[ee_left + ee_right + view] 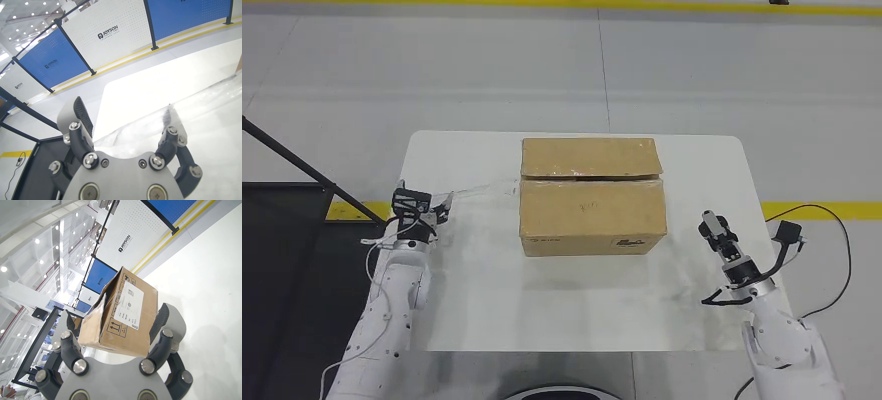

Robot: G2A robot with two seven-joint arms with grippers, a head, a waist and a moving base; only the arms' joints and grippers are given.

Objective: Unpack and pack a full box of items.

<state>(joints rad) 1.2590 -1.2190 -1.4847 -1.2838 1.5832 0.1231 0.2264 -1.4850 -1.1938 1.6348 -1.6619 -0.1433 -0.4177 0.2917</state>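
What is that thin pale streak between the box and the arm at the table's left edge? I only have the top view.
Observer: The left wrist view shows it is crinkled clear film, draped over one finger of the left gripper.
Operator: Is that gripper clamping it?
Observer: No. Its jaws stand wide apart, and the film seems only to lie across that finger.
Operator: And the box end nearest the other arm?
Observer: In the right wrist view, that end of the box bears a white label, next to a flap that gapes with a ragged edge.
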